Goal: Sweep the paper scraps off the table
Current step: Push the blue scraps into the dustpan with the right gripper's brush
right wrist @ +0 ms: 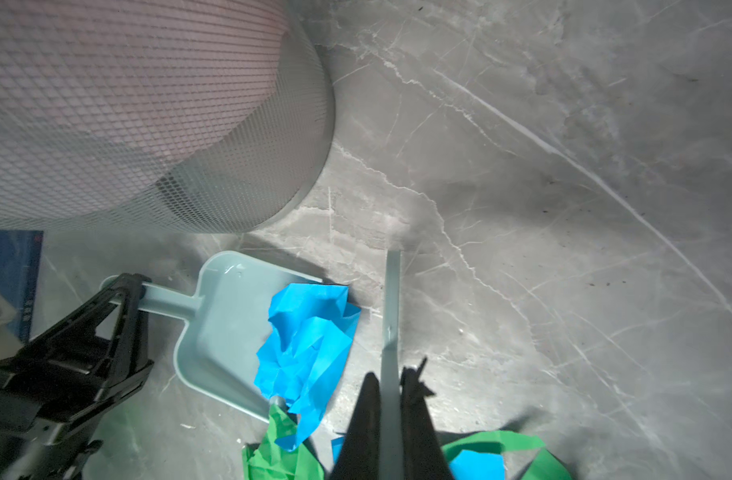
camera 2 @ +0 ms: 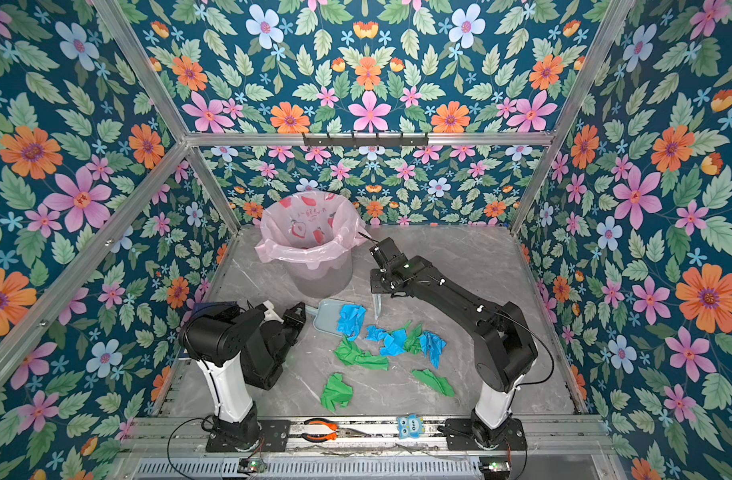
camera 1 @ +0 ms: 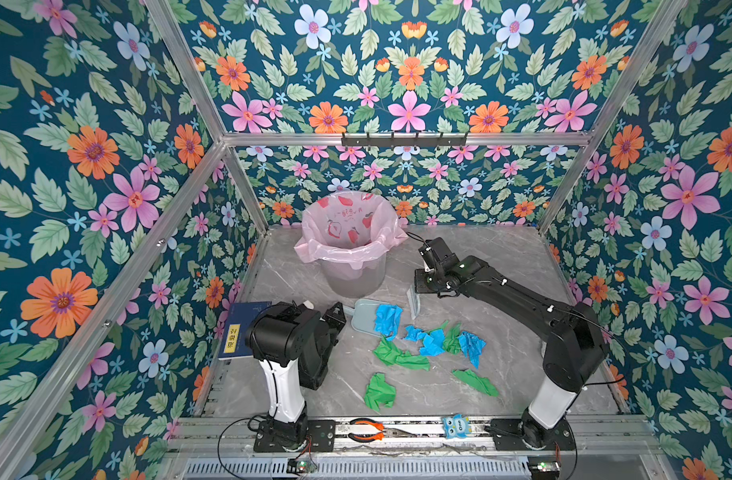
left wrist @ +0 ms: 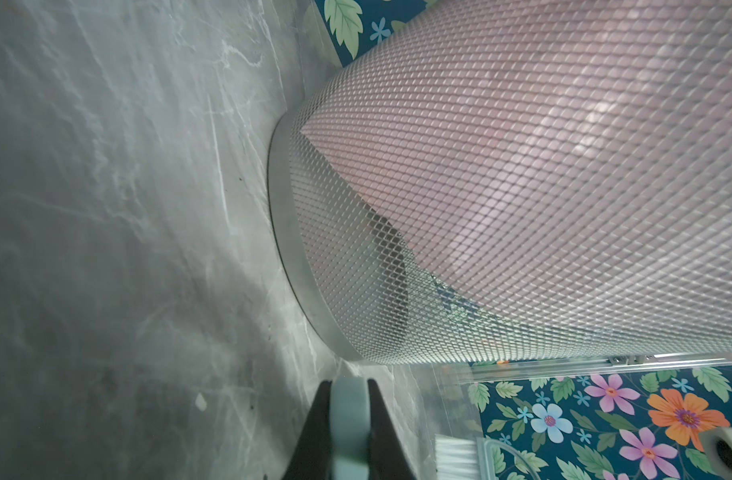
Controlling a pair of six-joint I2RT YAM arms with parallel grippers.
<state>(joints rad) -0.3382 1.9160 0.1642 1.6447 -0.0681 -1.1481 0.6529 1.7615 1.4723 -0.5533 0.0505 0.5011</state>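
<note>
Several crumpled blue and green paper scraps (camera 1: 430, 340) lie in the middle of the grey marble table (camera 1: 501, 266). One blue scrap (right wrist: 310, 332) rests half on the mouth of a pale blue dustpan (camera 1: 364, 316) (right wrist: 223, 316). My left gripper (left wrist: 349, 384) (camera 1: 340, 311) is shut on the dustpan's handle (left wrist: 349, 407). Just to the right of the dustpan's mouth, my right gripper (right wrist: 393, 370) (camera 1: 416, 291) is shut on a pale blue brush (right wrist: 392, 299); the brush (camera 1: 414, 303) hangs down to the table. Two green scraps (camera 1: 380, 390) (camera 1: 476, 382) lie apart, nearer the front.
A mesh bin with a pink liner (camera 1: 349, 237) stands at the back, just behind the dustpan. A blue book (camera 1: 241, 328) lies by the left wall. Orange-handled pliers (camera 1: 366, 429) and a blue owl toy (camera 1: 455, 426) sit on the front rail.
</note>
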